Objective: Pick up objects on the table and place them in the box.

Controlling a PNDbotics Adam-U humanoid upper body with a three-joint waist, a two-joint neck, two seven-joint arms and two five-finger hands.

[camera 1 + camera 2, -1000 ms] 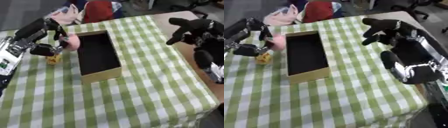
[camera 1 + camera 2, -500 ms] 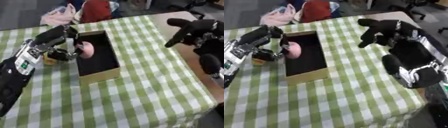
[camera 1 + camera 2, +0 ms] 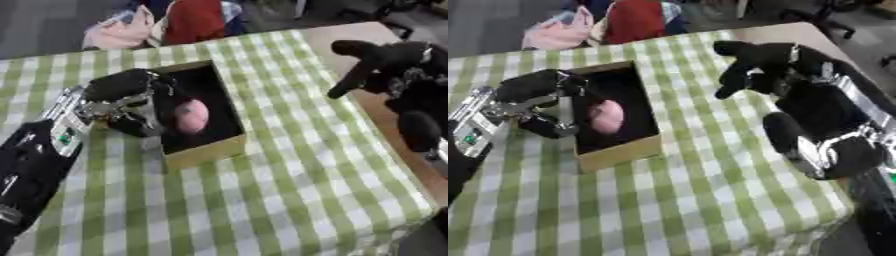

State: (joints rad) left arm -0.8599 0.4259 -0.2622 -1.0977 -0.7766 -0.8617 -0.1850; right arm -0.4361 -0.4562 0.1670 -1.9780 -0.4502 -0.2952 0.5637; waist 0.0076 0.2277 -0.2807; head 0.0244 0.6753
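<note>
Over box (image 3: 203, 150): left hand (image 3: 131, 100) at left wall, fingers curled round pink object (image 3: 192, 115), held inside box opening, apparently not yet let go. Right hand (image 3: 750, 62) raised over checked table (image 3: 289, 190), well apart from box, fingers bent, holding nothing. Judged stage: placement nearly done, release remaining. Small yellowish thing possibly behind left hand, mostly hidden; cannot tell. No other loose object visible on cloth.

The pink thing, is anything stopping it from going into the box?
Nothing visible is. The pink thing is already over the open box, within its walls, with the left hand at the box's left wall beside it. The right hand is far off to the right.
</note>
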